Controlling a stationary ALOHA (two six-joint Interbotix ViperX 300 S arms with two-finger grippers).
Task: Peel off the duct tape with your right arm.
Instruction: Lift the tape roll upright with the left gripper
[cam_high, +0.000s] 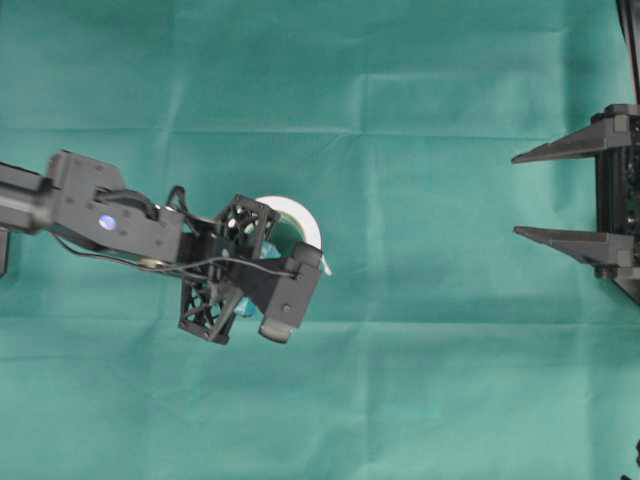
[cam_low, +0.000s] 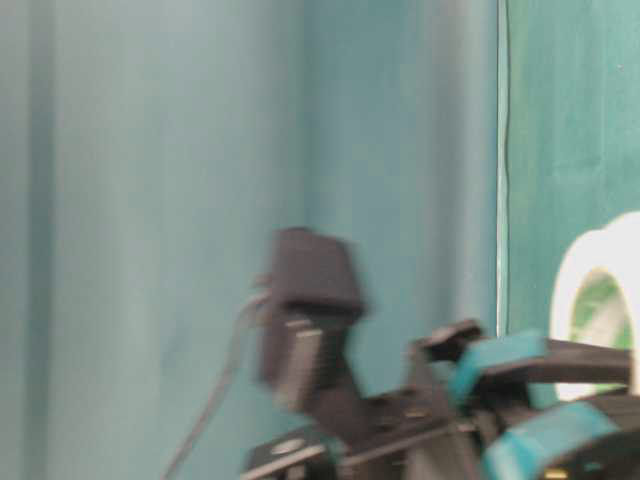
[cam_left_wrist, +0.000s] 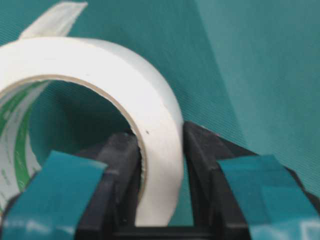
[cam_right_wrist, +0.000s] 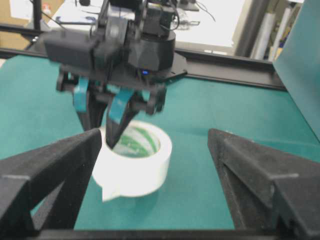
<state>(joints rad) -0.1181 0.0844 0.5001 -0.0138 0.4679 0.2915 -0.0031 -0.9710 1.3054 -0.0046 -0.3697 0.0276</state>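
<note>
Duct tape (cam_right_wrist: 132, 165) wall clamped by left gripper (cam_left_wrist: 160, 150). Right gripper (cam_high: 545, 195) spread wide, well apart, nothing held. Tab (cam_right_wrist: 111, 191) untouched; peel not yet begun.

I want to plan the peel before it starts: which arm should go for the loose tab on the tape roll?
The right. The left gripper is clamped on the wall of the duct tape, steadying it. The right gripper is open and empty, facing the roll, whose loose tab points toward it.
</note>
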